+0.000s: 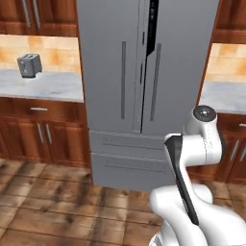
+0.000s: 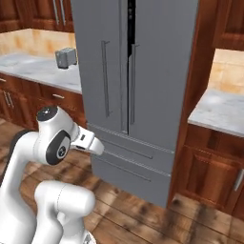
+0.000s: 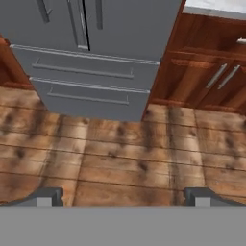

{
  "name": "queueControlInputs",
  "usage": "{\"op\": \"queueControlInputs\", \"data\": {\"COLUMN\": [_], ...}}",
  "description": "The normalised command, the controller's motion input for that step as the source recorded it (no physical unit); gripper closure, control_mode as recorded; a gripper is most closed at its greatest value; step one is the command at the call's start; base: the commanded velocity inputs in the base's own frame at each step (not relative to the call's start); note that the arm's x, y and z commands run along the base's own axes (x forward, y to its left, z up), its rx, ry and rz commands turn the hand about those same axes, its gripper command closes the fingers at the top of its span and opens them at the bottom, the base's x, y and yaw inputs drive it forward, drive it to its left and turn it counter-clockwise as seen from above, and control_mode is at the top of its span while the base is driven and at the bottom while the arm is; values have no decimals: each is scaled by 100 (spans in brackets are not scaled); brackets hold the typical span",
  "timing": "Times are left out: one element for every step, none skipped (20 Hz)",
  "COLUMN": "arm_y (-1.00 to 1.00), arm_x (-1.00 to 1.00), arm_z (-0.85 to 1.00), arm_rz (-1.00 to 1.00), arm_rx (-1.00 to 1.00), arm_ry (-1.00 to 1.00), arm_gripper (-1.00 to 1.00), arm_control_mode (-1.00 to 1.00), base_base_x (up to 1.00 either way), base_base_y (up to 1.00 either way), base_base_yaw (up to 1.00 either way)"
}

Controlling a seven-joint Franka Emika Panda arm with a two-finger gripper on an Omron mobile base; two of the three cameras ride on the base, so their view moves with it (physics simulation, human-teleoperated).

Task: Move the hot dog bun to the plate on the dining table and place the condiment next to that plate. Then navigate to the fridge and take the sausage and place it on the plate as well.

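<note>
grey fridge (image 1: 144, 72) doors and drawers shut, pincer (image 3: 123, 196) spread wide

Fridge (image 1: 144, 72): top cut off by frame edge in both base views; hand view gives just its lower doors and 2 drawers. Interior hidden, apart from a thin dark gap btwn the doors. Toaster (image 1: 29, 65): small, slots and controls too blurred to make out. Wall cabinets (image 1: 38, 17): upper part out of frame. Right counter (image 2: 220, 112): runs off the picture edge. Gripper (image 3: 123, 197): fingertips (image 3: 45, 197) show at the bottom of hand view, rest of hand cut off. Arm base: cropped at lower edge of both base views.
</note>
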Motion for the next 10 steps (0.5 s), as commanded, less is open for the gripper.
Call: {"op": "queueControlInputs", "data": {"arm_y": [0,0,0,0,0,0,0,0,0,0], "arm_x": [0,0,0,0,0,0,0,0,0,0], "arm_z": [0,0,0,0,0,0,0,0,0,0], "arm_rz": [0,0,0,0,0,0,0,0,0,0], "arm_rx": [0,0,0,0,0,0,0,0,0,0], "arm_ry": [0,0,0,0,0,0,0,0,0,0], "arm_gripper": [-100,-100,-100,-100,-100,-100,-100,-100,-100,-100], "arm_control_mode": [100,100,100,100,100,100,100,100,100,100], "base_base_x": [16,16,17,16,16,16,18,23,26,29], "base_base_y": [54,51,53,54,55,50,52,58,63,62], "base_base_yaw": [-32,-33,-35,-35,-35,-34,-34,-35,-36,-35]}}
